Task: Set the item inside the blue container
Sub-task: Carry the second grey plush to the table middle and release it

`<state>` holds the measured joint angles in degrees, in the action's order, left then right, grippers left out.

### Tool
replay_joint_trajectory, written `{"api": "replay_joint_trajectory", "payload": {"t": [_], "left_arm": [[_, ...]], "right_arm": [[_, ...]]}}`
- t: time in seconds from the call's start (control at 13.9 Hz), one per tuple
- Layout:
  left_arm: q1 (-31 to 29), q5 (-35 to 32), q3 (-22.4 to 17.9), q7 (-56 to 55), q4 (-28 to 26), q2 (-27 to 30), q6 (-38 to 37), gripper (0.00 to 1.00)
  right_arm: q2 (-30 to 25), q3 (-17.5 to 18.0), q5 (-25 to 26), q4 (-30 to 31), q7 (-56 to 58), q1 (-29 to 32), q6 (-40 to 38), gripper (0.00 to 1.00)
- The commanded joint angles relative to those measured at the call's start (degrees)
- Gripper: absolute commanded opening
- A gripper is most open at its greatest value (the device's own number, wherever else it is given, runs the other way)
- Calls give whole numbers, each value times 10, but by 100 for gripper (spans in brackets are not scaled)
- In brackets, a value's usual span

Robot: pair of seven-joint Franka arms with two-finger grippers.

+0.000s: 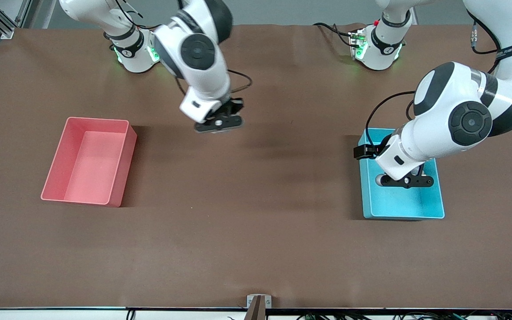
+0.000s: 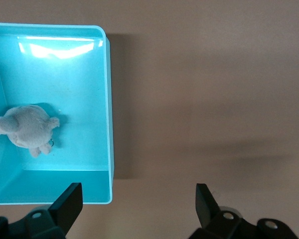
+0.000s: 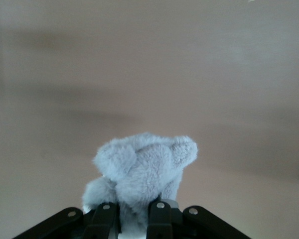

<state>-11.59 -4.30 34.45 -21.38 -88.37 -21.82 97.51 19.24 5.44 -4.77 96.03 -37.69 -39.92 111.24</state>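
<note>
The blue container stands toward the left arm's end of the table. Inside it lies a pale grey plush toy, which shows in the front view only as a small white patch. My left gripper hangs over the container, open and empty. In the left wrist view one finger is over the container's corner and the other over bare table. My right gripper is in the air over the table's middle, shut on a second fluffy grey plush toy that sticks out between its fingers.
A pink bin of the same shape stands empty toward the right arm's end of the table. Brown table surface lies between the two bins. Both arm bases are at the table's edge farthest from the front camera.
</note>
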Motion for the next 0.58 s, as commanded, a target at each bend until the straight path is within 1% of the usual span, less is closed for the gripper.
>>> {"api": "replay_joint_trajectory", "payload": {"t": [0.0, 0.14, 0.22, 0.36, 0.5], "left_arm": [[1, 8, 4, -6, -6, -5, 5, 100], [13, 8, 4, -15, -36, -8, 40, 100], [22, 7, 4, -39, -47, -9, 56, 100], [50, 4, 4, -87, -62, -19, 79, 100], [75, 2, 4, -138, -70, -36, 103, 100]], "right_arm": [[75, -10, 6, -8, -71, -46, 96, 1], [119, -10, 6, -8, -83, -62, 163, 1], [137, -10, 7, -9, -84, -67, 186, 1], [168, -11, 12, -14, -83, -78, 215, 1], [185, -11, 13, -17, -83, -78, 237, 2]]}}
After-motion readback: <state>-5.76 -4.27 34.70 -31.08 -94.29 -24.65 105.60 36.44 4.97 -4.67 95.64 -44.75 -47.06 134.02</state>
